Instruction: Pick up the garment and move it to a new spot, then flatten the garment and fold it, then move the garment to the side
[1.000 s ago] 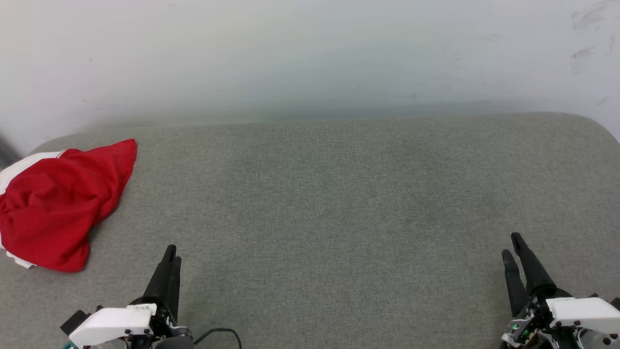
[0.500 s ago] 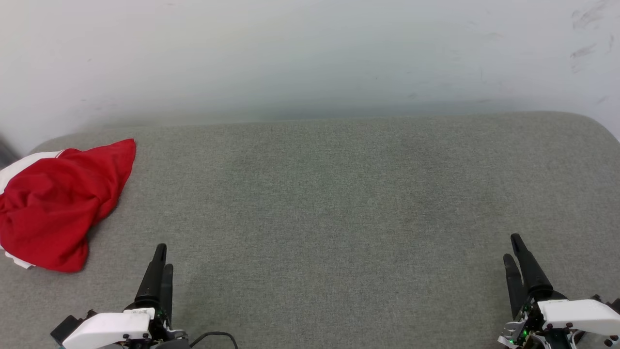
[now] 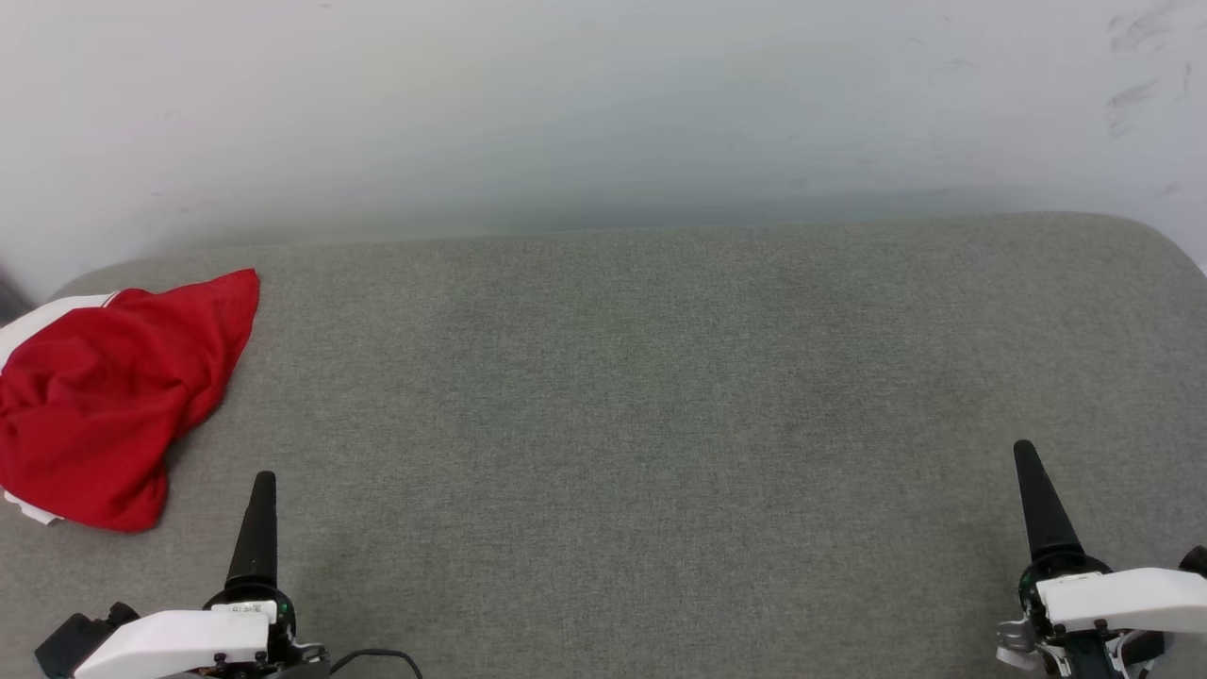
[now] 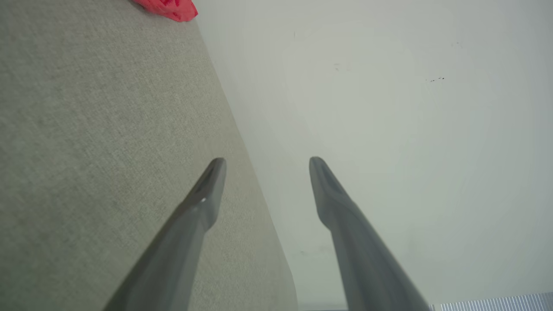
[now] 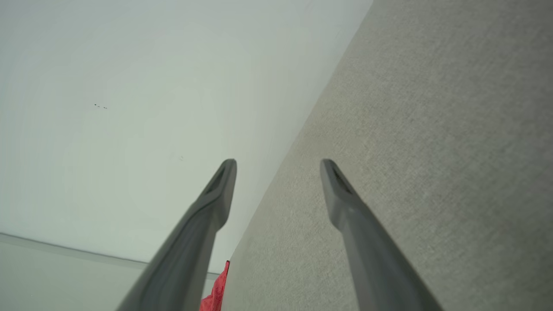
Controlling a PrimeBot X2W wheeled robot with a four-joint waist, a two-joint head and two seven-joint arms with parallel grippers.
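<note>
Garment (image 3: 104, 396) is bunched up at the left end of the grey cushion (image 3: 613, 377), untouched. Your left gripper (image 4: 266, 160) and right gripper (image 5: 278, 162) both have jaws spread wide, holding nothing, I'd guess prepped for the first grab.

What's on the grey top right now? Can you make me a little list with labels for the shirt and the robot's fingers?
garment: red shirt with a white part, crumpled in a heap
where: far left of the grey fabric surface
left fingers: open, empty, near the garment, not touching it
right fingers: open, empty, far right
behind: pale wall
</note>
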